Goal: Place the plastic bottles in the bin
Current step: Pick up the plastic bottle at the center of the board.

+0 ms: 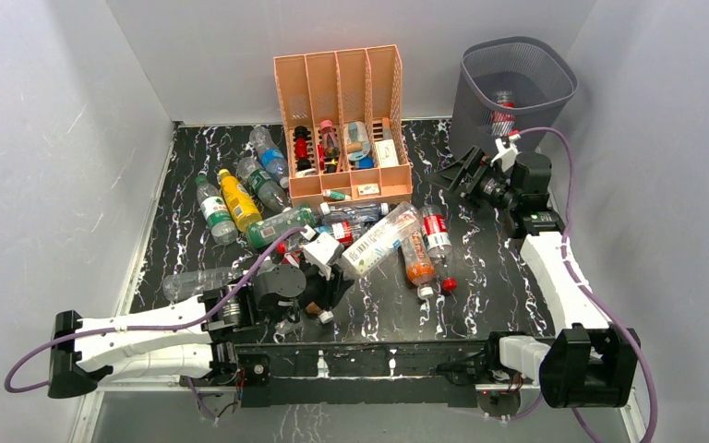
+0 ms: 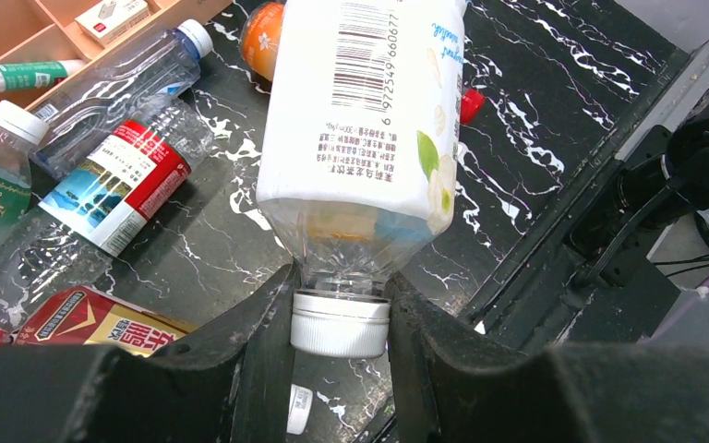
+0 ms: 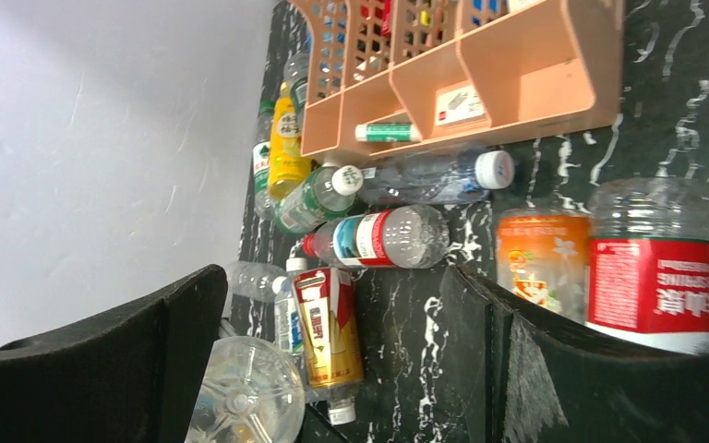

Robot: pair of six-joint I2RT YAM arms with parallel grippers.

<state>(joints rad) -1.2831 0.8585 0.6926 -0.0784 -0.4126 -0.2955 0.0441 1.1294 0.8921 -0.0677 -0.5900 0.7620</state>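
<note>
— Looking down from overhead, what do we have around the arms?

— We see the peach-orange four-slot plastic organizer (image 1: pixel 351 187) at the back of the black marbled table (image 1: pixel 489 268). The dark grey square mesh bin (image 1: pixel 480 111) stands just right of it in the far corner, with one red-labelled bottle (image 1: pixel 502 106) inside. The loose plastic bottles (image 1: pixel 238 198) lie strewn in front and to the left of the organizer. The left gripper (image 1: pixel 337 275) holds the clear bottle with the white label (image 1: pixel 378 240) by its cap end. The right gripper (image 1: pixel 457 175) hovers near the foot of the bin.

— And our left wrist camera?

— Both fingers (image 2: pixel 268 341) are clamped on that bottle's white cap (image 2: pixel 340 323). A red-and-white-labelled bottle (image 2: pixel 111 189) lies beside it on the table.

— The right wrist?

— We find its fingers (image 3: pixel 148 369) wide apart, gripping nothing. An orange-labelled bottle (image 3: pixel 540 258) and a red-wrapped bottle (image 3: pixel 655 277) sit just by the right finger, with more bottles beyond.
</note>
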